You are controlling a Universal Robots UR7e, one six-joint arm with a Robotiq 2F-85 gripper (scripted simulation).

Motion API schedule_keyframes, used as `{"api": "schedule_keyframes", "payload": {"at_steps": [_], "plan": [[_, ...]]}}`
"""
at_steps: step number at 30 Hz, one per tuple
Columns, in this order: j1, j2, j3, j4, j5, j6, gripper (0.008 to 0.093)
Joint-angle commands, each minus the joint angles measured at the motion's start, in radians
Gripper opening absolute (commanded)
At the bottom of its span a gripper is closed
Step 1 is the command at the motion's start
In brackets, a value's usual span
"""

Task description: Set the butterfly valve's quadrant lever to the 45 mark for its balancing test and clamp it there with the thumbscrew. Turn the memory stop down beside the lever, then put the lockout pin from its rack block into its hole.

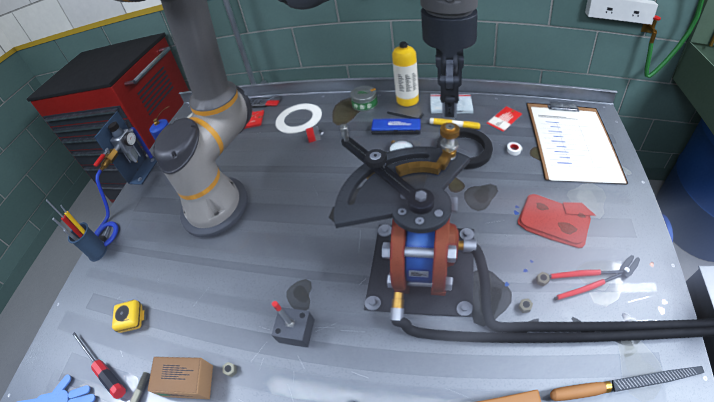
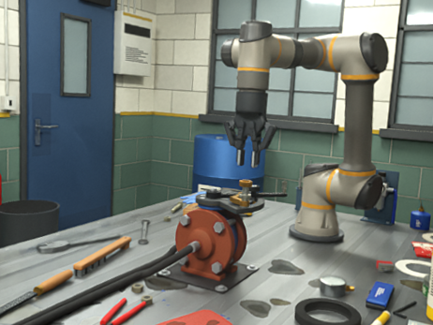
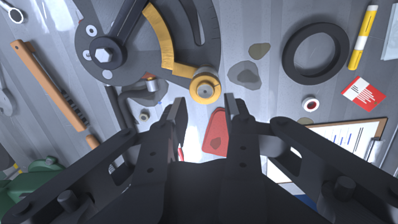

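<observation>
The black quadrant lever (image 1: 381, 169) crosses the dark quadrant plate (image 1: 395, 187) on top of the blue and orange butterfly valve (image 1: 421, 257), its handle end pointing to the back left. The brass memory stop (image 1: 424, 166) curves along the plate to its knurled brass knob (image 1: 449, 132) at the plate's right corner. My gripper (image 2: 247, 162) hangs just above that knob, open and empty; the wrist camera shows the knob (image 3: 205, 89) just ahead of my fingertips (image 3: 204, 107). The red-tipped lockout pin (image 1: 282, 313) stands tilted in its grey rack block (image 1: 294, 327) at the front left.
A black rubber ring (image 1: 477, 148) lies just right of the knob, with a yellow marker (image 1: 455, 122) and blue case (image 1: 396, 125) behind. A thick black hose (image 1: 550, 327) runs from the valve to the right edge. Pliers (image 1: 590, 281) and a red rag (image 1: 555, 219) lie on the right.
</observation>
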Motion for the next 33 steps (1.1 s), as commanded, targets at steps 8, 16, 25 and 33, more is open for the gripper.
{"api": "schedule_keyframes", "payload": {"at_steps": [8,16,25,33], "plan": [[0.0,-0.002,-0.011,0.011,0.0,0.0,0.038],[0.0,-0.003,-0.135,0.136,0.0,0.0,0.038],[-0.02,-0.023,-0.114,0.136,0.0,-0.019,0.038],[-0.136,-0.123,-0.009,0.131,0.0,-0.135,0.038]]}}
